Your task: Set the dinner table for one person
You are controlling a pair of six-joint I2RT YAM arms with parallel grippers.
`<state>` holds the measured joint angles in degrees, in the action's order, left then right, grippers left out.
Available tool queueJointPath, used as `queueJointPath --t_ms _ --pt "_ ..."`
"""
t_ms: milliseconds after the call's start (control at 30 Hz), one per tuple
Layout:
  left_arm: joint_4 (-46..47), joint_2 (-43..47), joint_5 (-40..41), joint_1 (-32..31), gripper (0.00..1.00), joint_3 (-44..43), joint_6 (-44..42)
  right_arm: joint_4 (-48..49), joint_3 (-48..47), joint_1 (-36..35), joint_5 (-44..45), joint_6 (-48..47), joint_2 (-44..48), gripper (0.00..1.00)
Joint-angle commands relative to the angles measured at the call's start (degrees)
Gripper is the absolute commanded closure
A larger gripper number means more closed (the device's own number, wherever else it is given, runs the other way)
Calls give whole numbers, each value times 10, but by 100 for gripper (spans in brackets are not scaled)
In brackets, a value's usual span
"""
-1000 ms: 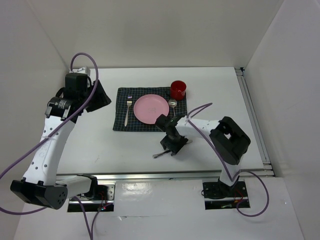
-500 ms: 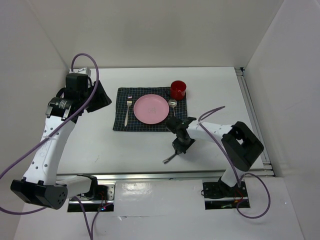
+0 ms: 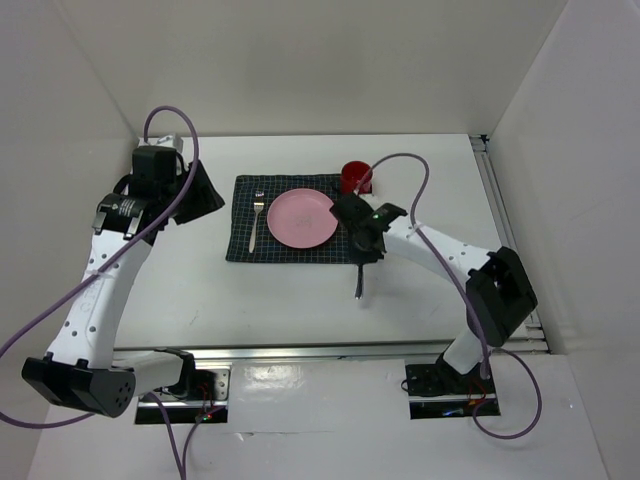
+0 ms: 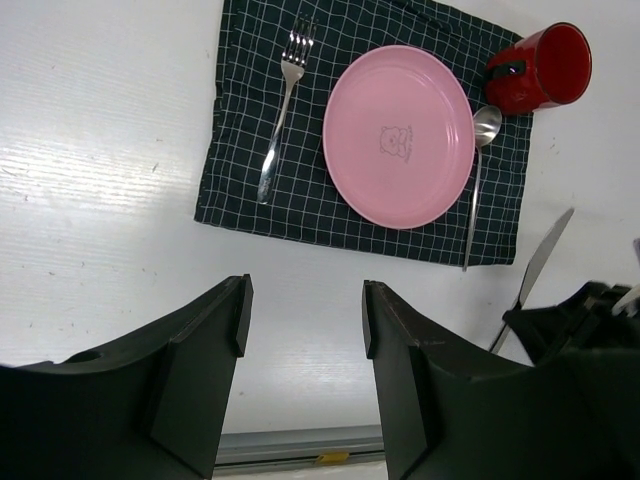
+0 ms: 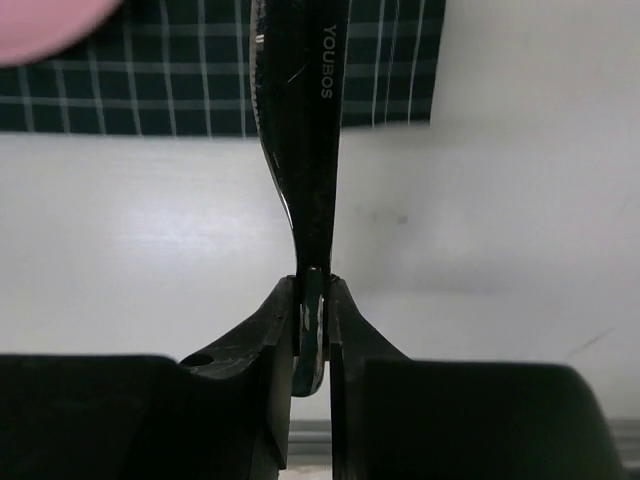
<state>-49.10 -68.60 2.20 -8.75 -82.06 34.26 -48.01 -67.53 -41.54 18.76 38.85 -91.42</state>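
Judging left to right, the left gripper (image 4: 305, 300) hangs wide and empty beside a dark checked placemat (image 3: 240, 248) already carrying a fork (image 3: 256, 222), a pink plate (image 3: 301, 218) and a spoon (image 4: 478, 170), with a red cup (image 3: 354, 177) at its upper right corner, so the setting looks nearly done. Only the knife (image 3: 360, 280) seems left: the right gripper (image 5: 311, 300) pinches one end of it, just below the cloth's lower right corner, not yet laid down. Everything sits mid-frame on the dinner table (image 3: 200, 290), a matte white top with metal rails (image 3: 510, 240) along its right and bottom edges, boxed by plain white walls (image 3: 320, 70).
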Motion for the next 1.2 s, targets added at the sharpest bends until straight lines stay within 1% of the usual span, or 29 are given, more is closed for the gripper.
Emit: queueJointPath --t_ms 0,33,133,200,267,300,400,467,633,867,1000,1167 --pt "22 -11 -12 3 36 -8 -10 41 -63 44 -40 -190 -31 100" --pt "22 -11 -12 3 36 -8 -10 42 -74 65 -53 -206 -59 100" --pt "22 -11 -12 3 36 -14 -10 53 -127 94 -73 -246 -107 100" --pt "22 -11 -5 3 36 -20 -10 60 -145 109 -87 -271 -127 100" --pt "22 -11 0 3 36 -20 -10 67 -172 129 -87 -282 -158 100" --pt "22 -11 0 3 36 -20 -10 67 -181 136 -106 -282 -167 100" --pt "22 -16 5 3 36 -20 -10 73 -207 158 -125 -305 -198 100" --pt "22 -16 5 3 36 -20 -10 73 -225 167 -130 -305 -222 100" --pt "22 -22 5 3 36 -20 -10 78 -247 184 -144 -310 -247 100" --pt "22 -28 11 3 36 -20 -10 73 -271 190 -158 -284 -273 100" --pt "22 -28 11 3 36 -14 -10 68 -271 190 -163 -277 -291 100" --pt "27 -28 17 3 36 -9 -10 68 -254 196 -163 -265 -291 100"
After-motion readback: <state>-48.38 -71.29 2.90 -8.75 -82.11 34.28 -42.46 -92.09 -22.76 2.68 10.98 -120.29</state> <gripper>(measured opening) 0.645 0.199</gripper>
